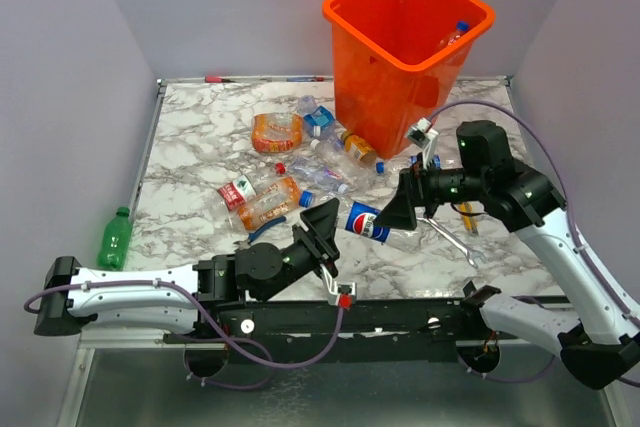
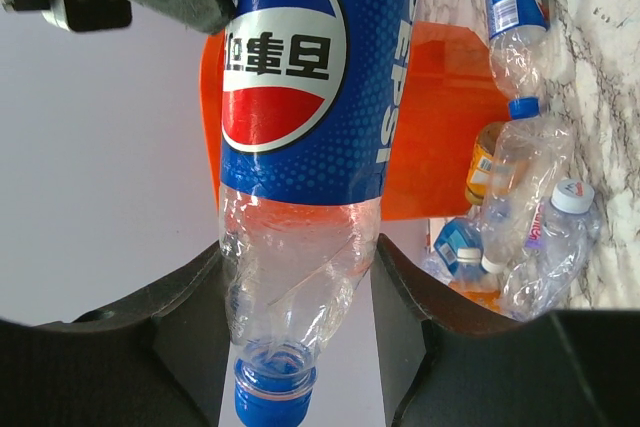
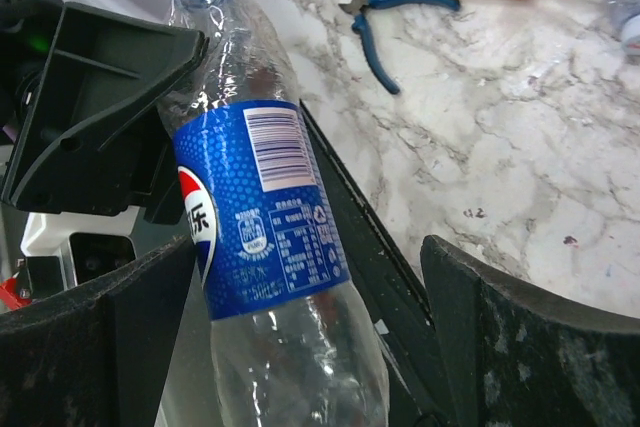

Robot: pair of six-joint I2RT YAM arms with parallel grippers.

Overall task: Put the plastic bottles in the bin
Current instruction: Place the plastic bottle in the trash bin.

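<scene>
Bin [image 1: 380,97] holds 1 visible bottle [image 1: 457,35]; left gripper [image 2: 300,332] clamps Pepsi bottle [image 2: 300,97]; right gripper [image 3: 300,347] jaws apart.

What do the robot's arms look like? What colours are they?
Both the left arm and the right arm have long white tube parts joined by chunky black joints. A thin purple cable loops along each one. At the ends sit black wedge-shaped jaws, with a little red-and-white plug near them.

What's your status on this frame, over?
Left gripper shut on Pepsi bottle near its neck. Right gripper open, jaws flanking its lower body. Bin upright, at the back, just right of centre. Loose bottles on table before it.
</scene>
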